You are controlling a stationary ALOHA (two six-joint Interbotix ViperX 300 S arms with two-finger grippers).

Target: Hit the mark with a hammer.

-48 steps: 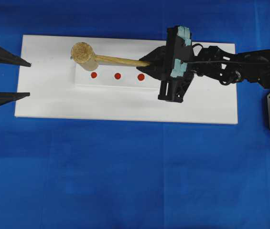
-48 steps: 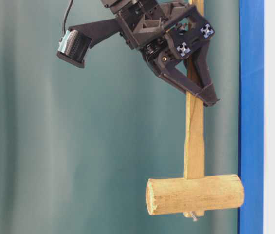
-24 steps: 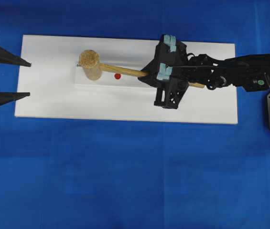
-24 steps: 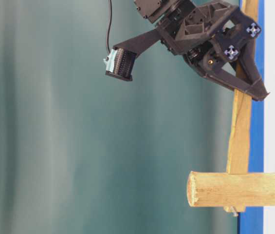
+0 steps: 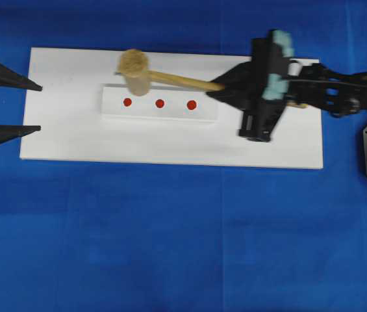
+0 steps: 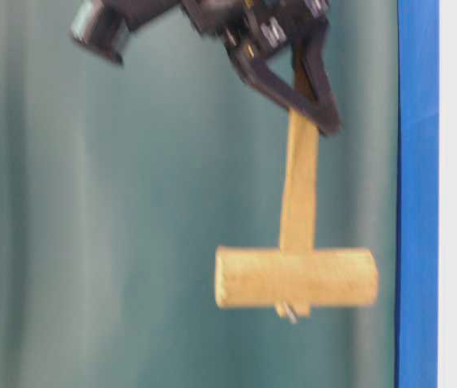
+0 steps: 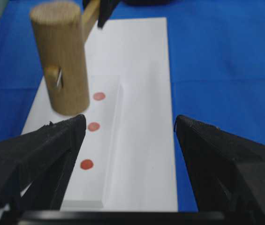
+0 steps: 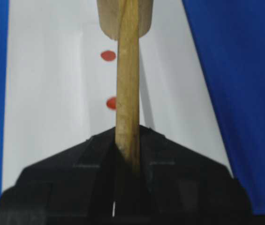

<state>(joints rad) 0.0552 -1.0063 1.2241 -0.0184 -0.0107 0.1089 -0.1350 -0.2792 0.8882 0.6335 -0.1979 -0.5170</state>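
Hammer lifted clear above white board, clamped by handle in right gripper.
Raised strip with three red marks below; left gripper spread wide beyond board's left edge, well apart.

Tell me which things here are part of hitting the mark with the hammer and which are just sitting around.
Part of the job:
- hammer, held up off the board
- right hand, shut on the hammer's handle
- three red marks on the raised strip
- white board

Just there:
- left hand, open, holding nothing
- blue cloth
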